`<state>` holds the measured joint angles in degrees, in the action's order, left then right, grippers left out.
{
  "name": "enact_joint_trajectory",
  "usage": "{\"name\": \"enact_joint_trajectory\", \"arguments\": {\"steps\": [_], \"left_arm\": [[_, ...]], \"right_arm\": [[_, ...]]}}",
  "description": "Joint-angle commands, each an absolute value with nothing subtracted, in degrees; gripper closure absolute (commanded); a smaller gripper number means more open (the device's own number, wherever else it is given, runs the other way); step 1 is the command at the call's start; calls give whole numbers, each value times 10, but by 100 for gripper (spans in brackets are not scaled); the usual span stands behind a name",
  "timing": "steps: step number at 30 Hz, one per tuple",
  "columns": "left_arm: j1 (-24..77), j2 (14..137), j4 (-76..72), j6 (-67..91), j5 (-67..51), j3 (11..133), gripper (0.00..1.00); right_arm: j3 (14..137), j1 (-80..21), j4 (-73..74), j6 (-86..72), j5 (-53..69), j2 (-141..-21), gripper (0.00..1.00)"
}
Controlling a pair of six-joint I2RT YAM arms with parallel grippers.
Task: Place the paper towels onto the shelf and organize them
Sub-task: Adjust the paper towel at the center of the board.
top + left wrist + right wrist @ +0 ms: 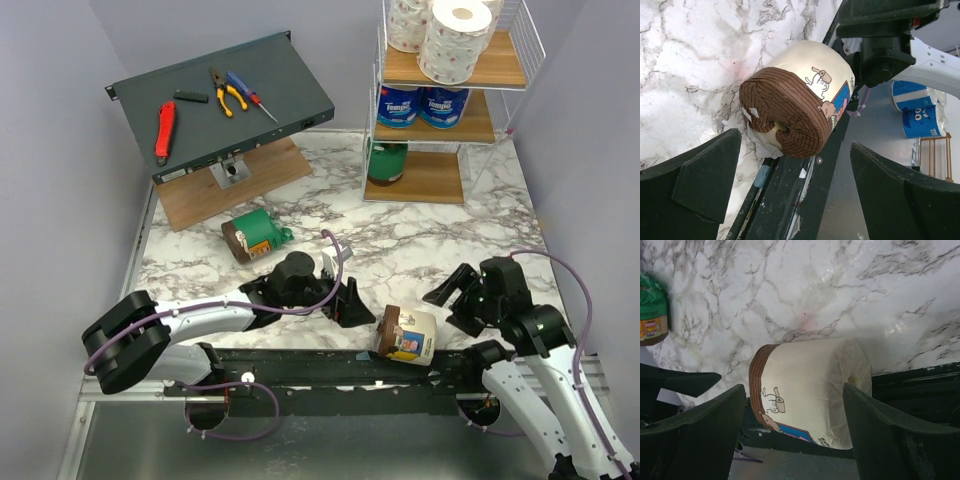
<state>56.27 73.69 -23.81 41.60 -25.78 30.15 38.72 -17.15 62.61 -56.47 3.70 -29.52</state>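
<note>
A cream-and-brown paper towel roll lies on its side at the table's near edge, between my two grippers. My left gripper is open just left of it; in the left wrist view the roll lies ahead of the open gripper. My right gripper is open just right of it; in the right wrist view the roll sits ahead of the spread gripper, untouched. A green roll with brown ends lies on the table. The shelf holds white speckled rolls, blue rolls and a green roll.
A dark grey slanted panel with pliers, a screwdriver and a red tool stands at the back left on a wooden board. A black rail runs along the table's near edge. Two blue-and-white rolls show past the right arm's base.
</note>
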Motion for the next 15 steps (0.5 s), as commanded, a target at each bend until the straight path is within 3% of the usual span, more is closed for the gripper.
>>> {"name": "enact_joint_trajectory", "arguments": {"steps": [1, 15], "left_arm": [[563, 704, -240, 400, -250, 301, 6], [563, 685, -215, 383, -234, 298, 6]], "right_arm": [[349, -171, 613, -551, 111, -279, 19], [308, -171, 553, -536, 182, -295, 20]]}}
